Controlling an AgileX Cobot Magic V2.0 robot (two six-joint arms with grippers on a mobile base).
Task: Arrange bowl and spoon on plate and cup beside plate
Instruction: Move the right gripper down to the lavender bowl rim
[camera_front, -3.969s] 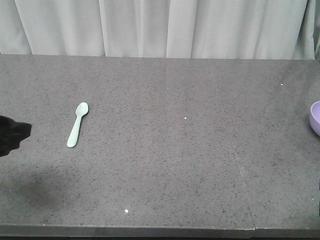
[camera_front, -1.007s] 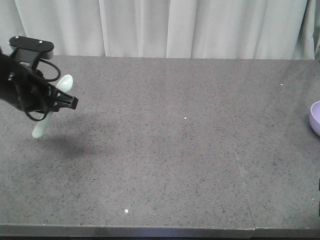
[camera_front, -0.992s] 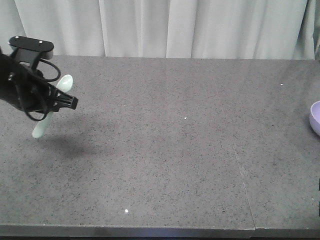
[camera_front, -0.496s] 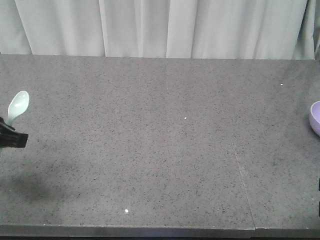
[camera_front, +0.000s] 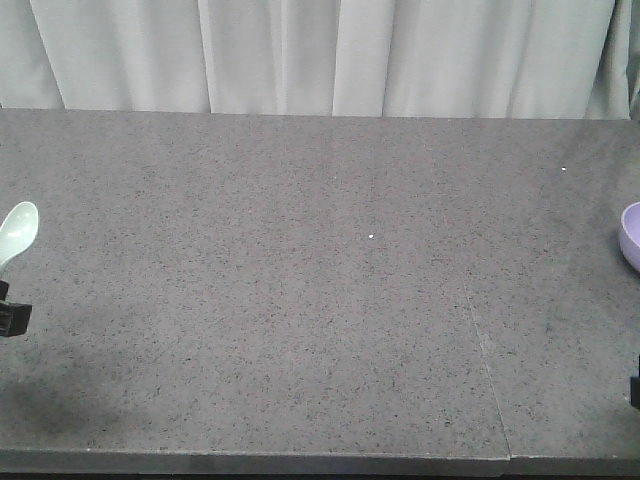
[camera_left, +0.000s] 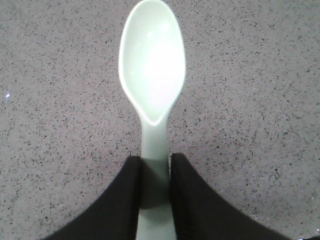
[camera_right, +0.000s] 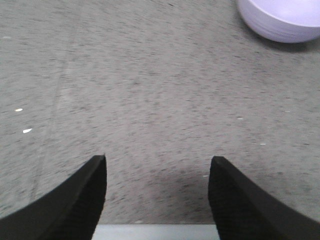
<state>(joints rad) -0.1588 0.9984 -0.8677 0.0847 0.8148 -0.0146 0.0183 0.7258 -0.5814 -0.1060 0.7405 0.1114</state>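
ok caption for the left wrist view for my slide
Left hand shut on the handle of a pale mint-green plastic spoon over a speckled grey tabletop.

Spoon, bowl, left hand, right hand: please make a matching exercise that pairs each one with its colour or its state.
Things:
1. spoon
2. bowl
3. left hand
4. right hand

Colours or states:
A. open, holding nothing
B. lavender
C. pale mint green
D. shut on a slim handle

Pairs: 1-C; 2-B; 3-D; 4-A
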